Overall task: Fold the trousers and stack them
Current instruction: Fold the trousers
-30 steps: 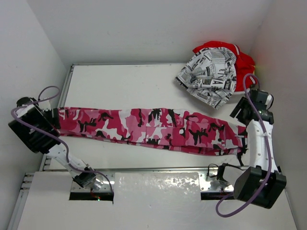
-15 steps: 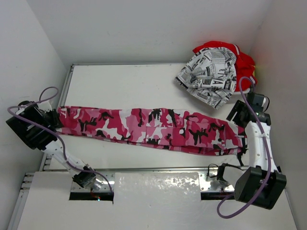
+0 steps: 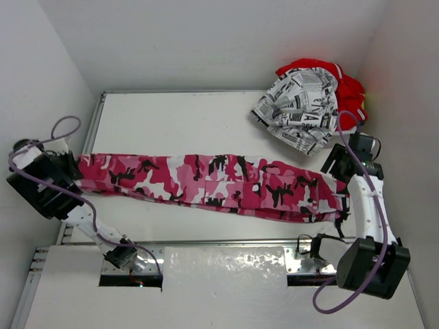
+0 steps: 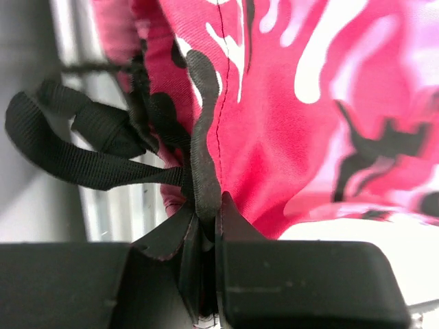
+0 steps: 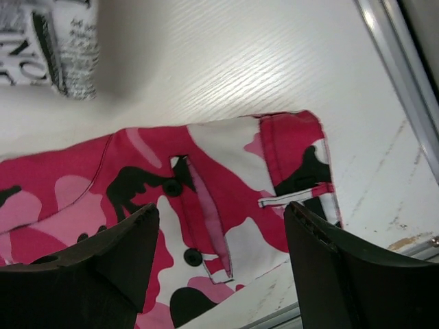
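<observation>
Pink camouflage cloth trousers (image 3: 206, 179), one end pinched in the left pincer (image 4: 206, 229), are best gripped too by the gaping right pincer (image 5: 223, 229).

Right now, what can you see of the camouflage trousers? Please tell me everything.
The camouflage trousers are soft cloth, patterned pink, white, black and crimson. They lie stretched out flat across the table, legs to the left, waist to the right. The left gripper is shut on the hem, where a black strap hangs. At the waist end show a buttoned pocket and a belt loop; the right gripper is open above it.
</observation>
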Available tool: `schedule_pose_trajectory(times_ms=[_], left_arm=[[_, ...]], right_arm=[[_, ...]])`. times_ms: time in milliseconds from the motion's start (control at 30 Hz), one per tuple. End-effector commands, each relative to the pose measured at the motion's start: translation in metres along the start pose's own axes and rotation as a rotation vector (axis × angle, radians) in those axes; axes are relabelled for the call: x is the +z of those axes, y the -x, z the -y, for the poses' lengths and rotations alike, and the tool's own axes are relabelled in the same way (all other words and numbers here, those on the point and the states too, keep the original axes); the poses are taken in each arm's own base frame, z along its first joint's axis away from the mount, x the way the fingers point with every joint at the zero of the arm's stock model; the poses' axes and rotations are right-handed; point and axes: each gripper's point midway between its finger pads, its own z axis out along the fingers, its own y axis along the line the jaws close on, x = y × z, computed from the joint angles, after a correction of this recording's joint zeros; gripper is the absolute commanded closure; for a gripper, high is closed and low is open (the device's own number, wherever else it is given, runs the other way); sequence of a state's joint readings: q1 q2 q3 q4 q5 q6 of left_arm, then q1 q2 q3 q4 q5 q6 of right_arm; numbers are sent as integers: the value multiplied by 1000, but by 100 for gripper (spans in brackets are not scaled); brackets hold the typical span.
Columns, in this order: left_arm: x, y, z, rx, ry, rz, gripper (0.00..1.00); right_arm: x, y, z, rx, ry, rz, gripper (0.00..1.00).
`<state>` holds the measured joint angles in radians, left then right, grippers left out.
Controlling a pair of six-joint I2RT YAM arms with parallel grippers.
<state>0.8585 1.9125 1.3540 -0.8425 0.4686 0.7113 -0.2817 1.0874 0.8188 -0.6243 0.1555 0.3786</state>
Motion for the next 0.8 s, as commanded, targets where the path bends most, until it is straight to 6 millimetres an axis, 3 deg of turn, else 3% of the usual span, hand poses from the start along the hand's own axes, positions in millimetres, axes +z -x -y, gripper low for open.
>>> schedule_pose_trajectory(times_ms=[0, 100, 200, 300, 400, 433, 500, 533, 567, 600, 633, 700, 733, 767], left_arm=[[-87, 76, 25, 168, 27, 251, 100], [-122, 99, 45, 238, 19, 330, 100], [-127, 97, 56, 249, 8, 313, 100], [-136, 97, 71, 257, -40, 316, 100], [-153, 106, 100, 326, -98, 346, 100], [-167, 124, 126, 406, -133, 399, 100], [-182, 134, 166, 516, -189, 436, 100], [-193, 143, 192, 580, -230, 479, 100], [-195, 147, 233, 651, -300, 496, 100], [-195, 148, 256, 679, -345, 505, 100], [-188, 143, 299, 748, -430, 483, 100], [-182, 135, 341, 772, -513, 459, 100], [-170, 118, 374, 813, -596, 409, 100], [-164, 109, 390, 819, -639, 384, 100]], right_arm=[[4, 1, -20, -78, 67, 26, 30], [1, -12, -70, -277, 201, 29, 33], [-7, -19, -111, -386, 340, 72, 36], [-8, -45, -131, -461, 417, 30, 38], [2, -69, -126, -430, 373, -54, 40], [9, -81, -119, -414, 343, -93, 40], [15, -88, -109, -350, 279, -117, 42], [17, -91, -106, -335, 260, -127, 42], [19, -92, -104, -309, 238, -137, 41], [18, -98, -96, -305, 197, -174, 41], [18, -89, -88, -295, 130, -160, 39], [16, -92, -65, -270, 17, -222, 38], [14, -86, -59, -256, -16, -215, 38], [11, -82, -55, -237, -23, -206, 37]])
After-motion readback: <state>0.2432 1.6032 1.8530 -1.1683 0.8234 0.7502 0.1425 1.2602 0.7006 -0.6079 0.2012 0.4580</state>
